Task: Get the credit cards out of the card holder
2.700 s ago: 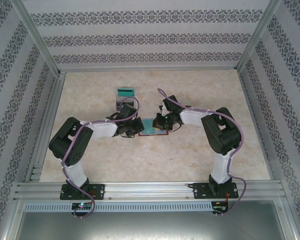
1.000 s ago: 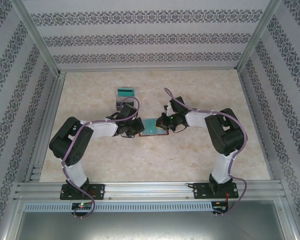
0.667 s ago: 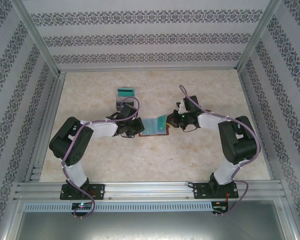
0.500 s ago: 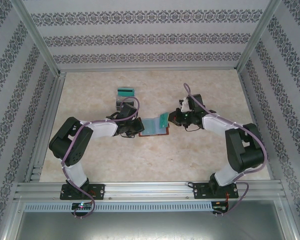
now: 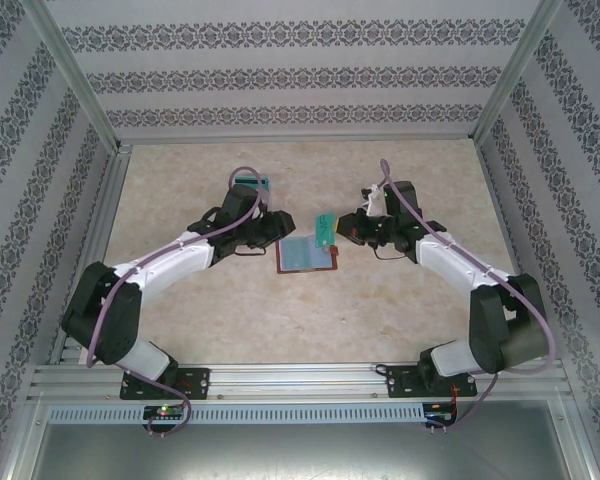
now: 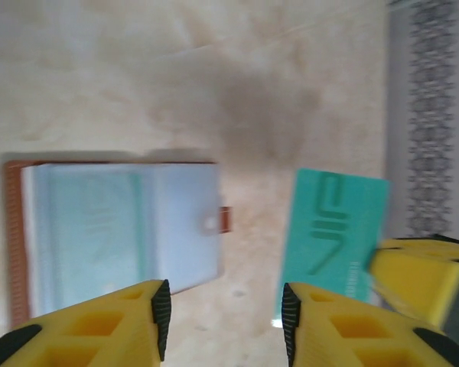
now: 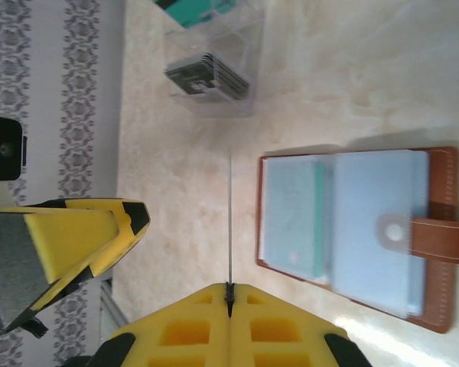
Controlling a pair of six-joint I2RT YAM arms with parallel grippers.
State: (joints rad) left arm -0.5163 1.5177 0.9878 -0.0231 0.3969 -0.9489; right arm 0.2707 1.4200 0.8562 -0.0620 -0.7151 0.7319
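- Right now the right gripper [image 7: 229, 294] is pinching a teal card [image 6: 333, 229], holding it above the wallet's right half.
- Left gripper [image 6: 223, 310] is hovering near the wallet's left edge, jaws partly apart, empty.
- Wallet is lying open mid-table; next, I reckon, the card is wanting setting aside.

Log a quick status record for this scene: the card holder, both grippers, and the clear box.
card holder: lying open and flat, strap undone, teal edge showing in one pocket
right gripper: shut on a teal card, held clear of the holder
left gripper: open, nothing between the fingers
clear box: apart from the holder, dark cards stacked inside
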